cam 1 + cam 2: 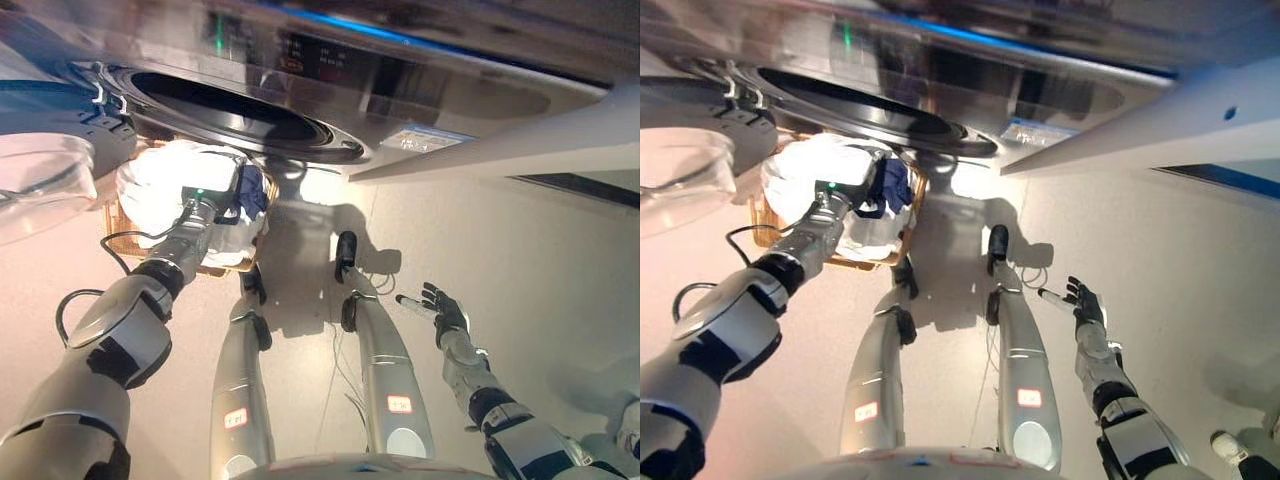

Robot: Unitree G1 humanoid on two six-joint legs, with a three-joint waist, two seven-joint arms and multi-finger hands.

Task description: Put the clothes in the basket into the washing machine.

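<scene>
A wicker basket (122, 243) stands on the floor under the washing machine's round drum opening (228, 108). It holds a heap of white clothes (160, 180) and a dark blue cloth (254, 195) at its right side. My left hand (236, 203) reaches down into the basket between the white heap and the blue cloth, and its grip is hidden. My right hand (441, 306) hangs open over the bare floor at the lower right, apart from everything.
The machine's glass door (42, 178) is swung open at the left, beside the basket. The machine's silver front with a label (425, 138) runs across the top. A white panel edge (500, 140) juts in from the right.
</scene>
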